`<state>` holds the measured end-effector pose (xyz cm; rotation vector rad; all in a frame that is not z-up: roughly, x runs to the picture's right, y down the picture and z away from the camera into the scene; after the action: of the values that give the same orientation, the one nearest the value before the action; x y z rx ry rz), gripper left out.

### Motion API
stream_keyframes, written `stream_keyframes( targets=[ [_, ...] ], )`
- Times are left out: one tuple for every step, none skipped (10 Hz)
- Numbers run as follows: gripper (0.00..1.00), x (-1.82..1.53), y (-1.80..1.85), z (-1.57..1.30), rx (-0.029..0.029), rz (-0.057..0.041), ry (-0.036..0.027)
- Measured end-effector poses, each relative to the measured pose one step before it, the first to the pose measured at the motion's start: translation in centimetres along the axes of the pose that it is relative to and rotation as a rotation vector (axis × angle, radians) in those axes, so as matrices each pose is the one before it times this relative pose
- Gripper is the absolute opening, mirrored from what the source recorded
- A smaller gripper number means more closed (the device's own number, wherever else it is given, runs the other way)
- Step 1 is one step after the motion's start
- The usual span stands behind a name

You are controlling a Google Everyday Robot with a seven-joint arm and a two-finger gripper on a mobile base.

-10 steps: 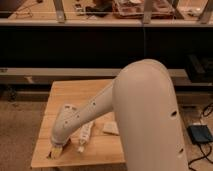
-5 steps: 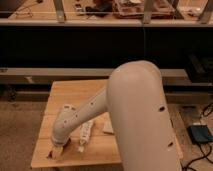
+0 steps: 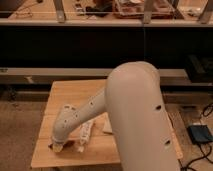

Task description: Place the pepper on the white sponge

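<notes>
Down at the near corner of the wooden table (image 3: 75,95), on the left side of the view, the gripper (image 3: 58,146) sits low, touching the table top or almost touching it. It is at the end of a big white arm (image 3: 132,120) that fills the front of the view and bends down to that corner. Whether the gripper is spread wide or squeezed around something cannot be told from here. The pepper cannot be seen for sure; a small dark bit shows right beside the tip of the gripper, but it may be only a shadow. The white sponge (image 3: 106,127) lies near the middle of the table, a pale patch peeking out next to the arm and partly hidden by it. It is well apart from the gripper. Between them lies a long thin white tube (image 3: 85,134), just beside the gripper. Off to the right, on the floor, is a small dark box (image 3: 200,134) with a cord. Behind the table stands a long dark counter (image 3: 100,47).
</notes>
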<state>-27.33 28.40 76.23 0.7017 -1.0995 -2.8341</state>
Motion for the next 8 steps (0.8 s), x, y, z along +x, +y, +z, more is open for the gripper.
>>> stream_keyframes(
  targets=[
    [0.26, 0.334, 0.048, -0.073, -0.00097, -0.00307, 0.01060],
    [0.26, 0.506, 0.143, -0.364, -0.00690, -0.00408, 0.01744],
    [0.26, 1.277, 0.288, -0.906, -0.01693, -0.01080, 0.03604],
    [0.26, 2.767, 0.459, -2.051, -0.03683, -0.02656, 0.07217],
    [0.26, 2.341, 0.643, -1.896, -0.03778, -0.01801, 0.06063],
    [0.26, 1.466, 0.750, -1.521, -0.03379, -0.00748, 0.04179],
    [0.26, 1.594, 0.954, -1.755, -0.03955, -0.00346, 0.04837],
    [0.26, 0.224, 1.036, -1.312, -0.03287, 0.02171, 0.03976]
  ],
)
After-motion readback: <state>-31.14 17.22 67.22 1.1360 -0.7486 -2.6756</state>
